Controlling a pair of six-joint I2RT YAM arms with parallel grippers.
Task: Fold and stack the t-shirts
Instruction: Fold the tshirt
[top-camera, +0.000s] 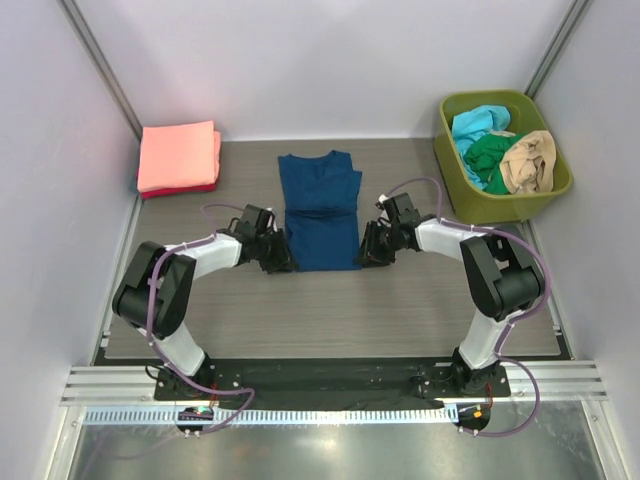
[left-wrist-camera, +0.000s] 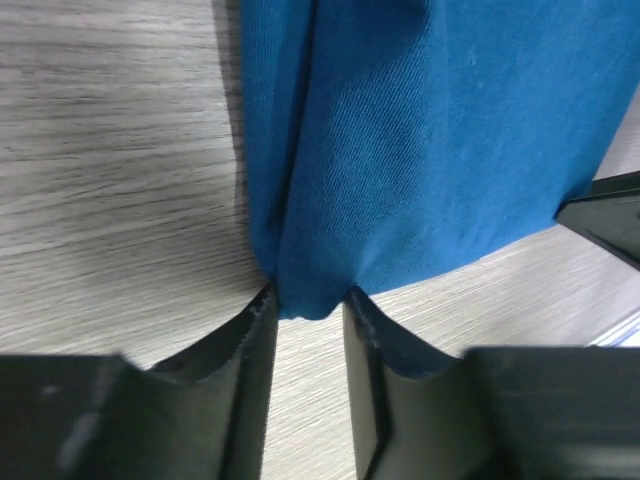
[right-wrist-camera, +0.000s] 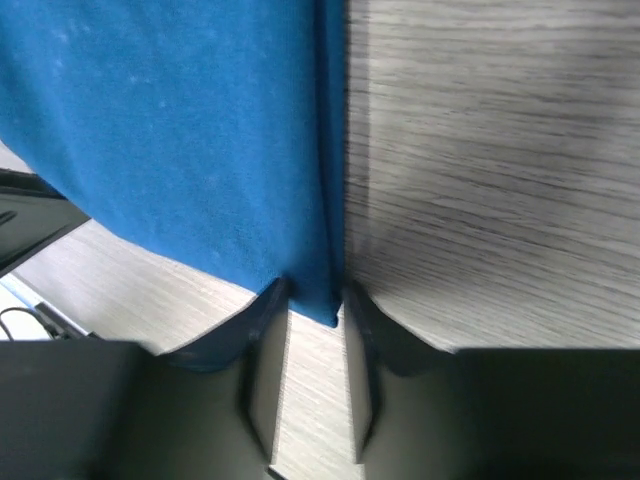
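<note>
A navy blue t-shirt lies on the table, folded lengthwise into a narrow strip, collar at the far end. No print shows. My left gripper pinches its near-left corner, and in the left wrist view the cloth bunches between the tips of that gripper. My right gripper pinches the near-right corner, and in the right wrist view the hem corner sits between the tips of that gripper. Both corners are low at the table.
A folded salmon-pink tee lies on a red one at the back left. A green bin at the back right holds crumpled cyan, green and tan tees. White walls enclose the table.
</note>
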